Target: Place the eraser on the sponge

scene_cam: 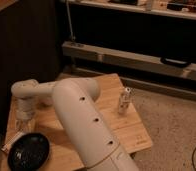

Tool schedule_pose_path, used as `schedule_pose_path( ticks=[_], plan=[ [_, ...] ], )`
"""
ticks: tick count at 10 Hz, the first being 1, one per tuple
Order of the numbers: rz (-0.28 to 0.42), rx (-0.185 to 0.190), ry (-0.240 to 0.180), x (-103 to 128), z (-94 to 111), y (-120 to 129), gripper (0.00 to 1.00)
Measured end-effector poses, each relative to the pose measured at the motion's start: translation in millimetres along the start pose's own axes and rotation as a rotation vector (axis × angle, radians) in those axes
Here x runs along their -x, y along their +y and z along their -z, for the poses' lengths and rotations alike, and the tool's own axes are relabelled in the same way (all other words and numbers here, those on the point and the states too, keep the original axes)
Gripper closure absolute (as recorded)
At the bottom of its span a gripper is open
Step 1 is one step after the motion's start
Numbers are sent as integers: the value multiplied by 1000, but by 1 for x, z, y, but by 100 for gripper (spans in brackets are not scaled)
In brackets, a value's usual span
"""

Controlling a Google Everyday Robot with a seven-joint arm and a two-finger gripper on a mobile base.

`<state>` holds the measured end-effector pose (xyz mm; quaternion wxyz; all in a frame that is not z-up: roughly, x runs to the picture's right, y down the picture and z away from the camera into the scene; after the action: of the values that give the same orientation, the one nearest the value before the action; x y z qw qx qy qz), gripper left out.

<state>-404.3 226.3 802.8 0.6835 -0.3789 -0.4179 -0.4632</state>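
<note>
Eraser (7, 145), flat pale bar, beside round pan (28, 152); pincer (23, 125) above.

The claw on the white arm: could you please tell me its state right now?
Claw: open; it points down over the left side of the light wooden table, beside the round black pan.
</note>
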Motion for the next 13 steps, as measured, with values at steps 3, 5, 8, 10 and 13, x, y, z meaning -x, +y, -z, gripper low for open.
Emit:
schedule_pose_path(
  ticks=[3, 5, 8, 10, 13],
  plan=[
    [-2, 4, 3, -2, 0, 2, 20],
    [-3, 3, 2, -2, 0, 2, 20],
    [-4, 1, 2, -2, 0, 2, 20],
    [-4, 1, 1, -2, 0, 2, 20],
    [3, -3, 10, -2, 0, 1, 20]
  ],
)
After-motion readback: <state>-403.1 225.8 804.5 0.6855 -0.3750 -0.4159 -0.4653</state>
